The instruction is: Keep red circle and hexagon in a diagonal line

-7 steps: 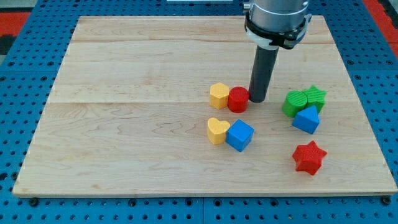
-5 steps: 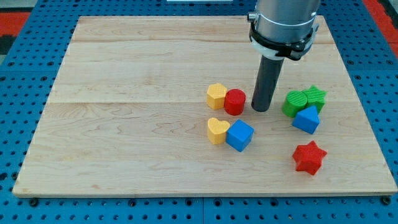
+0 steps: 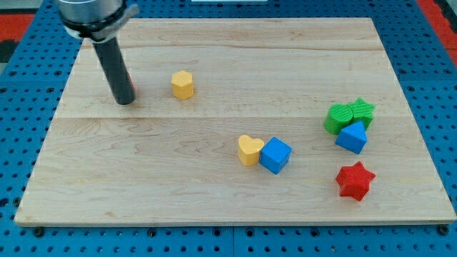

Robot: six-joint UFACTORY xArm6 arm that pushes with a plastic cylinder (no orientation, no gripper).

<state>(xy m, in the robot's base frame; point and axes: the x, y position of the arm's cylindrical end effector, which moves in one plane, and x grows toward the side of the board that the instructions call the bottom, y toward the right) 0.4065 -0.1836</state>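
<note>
Near the board's top-left corner, red circle [image 3: 132,91] is mostly hidden behind the rod, only a sliver showing; my tip [image 3: 125,102] sits against it. No jaws, just a rod. Yellow hexagon [image 3: 183,84] lies apart, to the rod's right. Bottom-right area: yellow heart [image 3: 249,150] touching blue cube [image 3: 275,155]; green blocks [image 3: 348,115], blue triangle block [image 3: 351,137], red star [image 3: 355,180]. Wooden board [image 3: 143,185] on blue pegboard [image 3: 14,143].

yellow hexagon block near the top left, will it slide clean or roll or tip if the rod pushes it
The yellow hexagon looks squat with a flat base, so it will probably slide rather than tip. Its flat facets suggest an off-centre push would turn it. My tip stands apart, to its left.
</note>
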